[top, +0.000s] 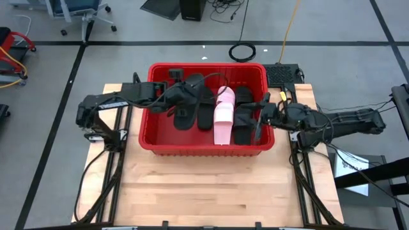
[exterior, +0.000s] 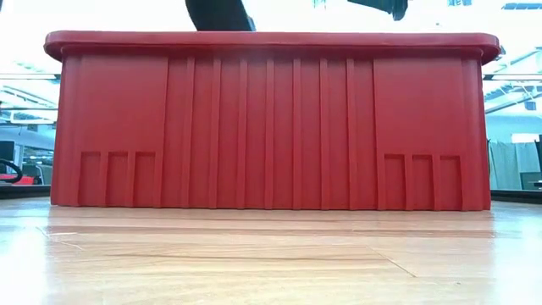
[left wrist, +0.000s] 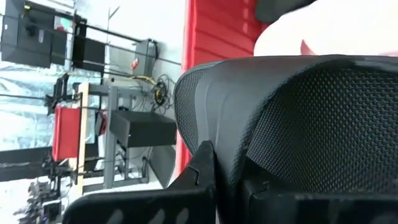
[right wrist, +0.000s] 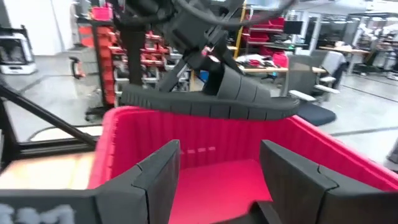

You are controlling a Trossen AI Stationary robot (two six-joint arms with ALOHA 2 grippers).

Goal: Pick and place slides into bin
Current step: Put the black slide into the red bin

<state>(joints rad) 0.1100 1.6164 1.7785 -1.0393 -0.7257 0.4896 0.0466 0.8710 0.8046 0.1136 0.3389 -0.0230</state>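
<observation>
Black textured foam fills the left wrist view: the left gripper (top: 171, 96) is clamped shut on a black slide (top: 185, 101), held over the left part of the red bin (top: 153, 144). The right gripper (top: 263, 115) hangs over the bin's right side with fingers spread, holding nothing. The slide looks light, springy and grippy; its sole edge or strap seems the surest hold. Inside the bin, about four black slides and two pink slides (top: 223, 115) are visible; overlap prevents an exact count.
</observation>
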